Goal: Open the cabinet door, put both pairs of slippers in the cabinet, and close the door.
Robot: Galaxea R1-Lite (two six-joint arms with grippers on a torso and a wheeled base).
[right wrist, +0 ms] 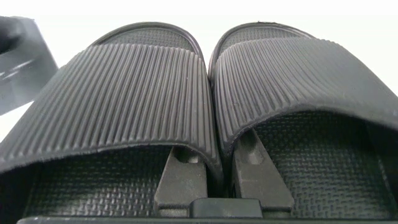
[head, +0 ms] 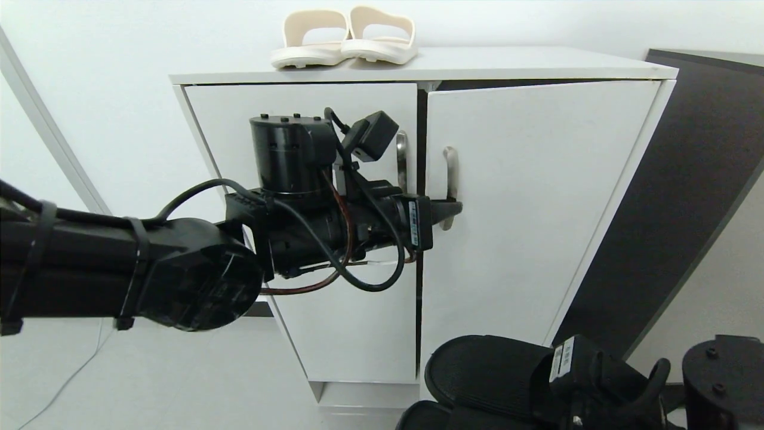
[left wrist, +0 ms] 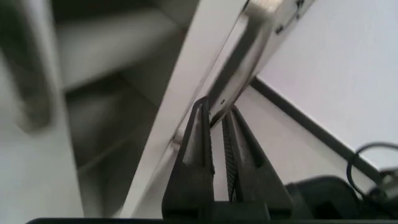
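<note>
Firmly, the left gripper (left wrist: 216,112), ribbed and black, is pinched shut on the flat metal handle (left wrist: 244,53) of the white cabinet's (head: 537,63) right door (head: 525,209), which stands ajar; the left wrist view catches a shelf (left wrist: 106,37) inside. The right gripper (right wrist: 217,177) clamps the ridged black slippers (right wrist: 143,93) by their touching inner walls, and smooth cream slippers (head: 346,39) sit atop the cabinet.

I count one cabinet (head: 537,63), two doors (head: 537,209), two handles (head: 450,170), two cream slippers (head: 382,52), two black slippers (head: 483,370).
</note>
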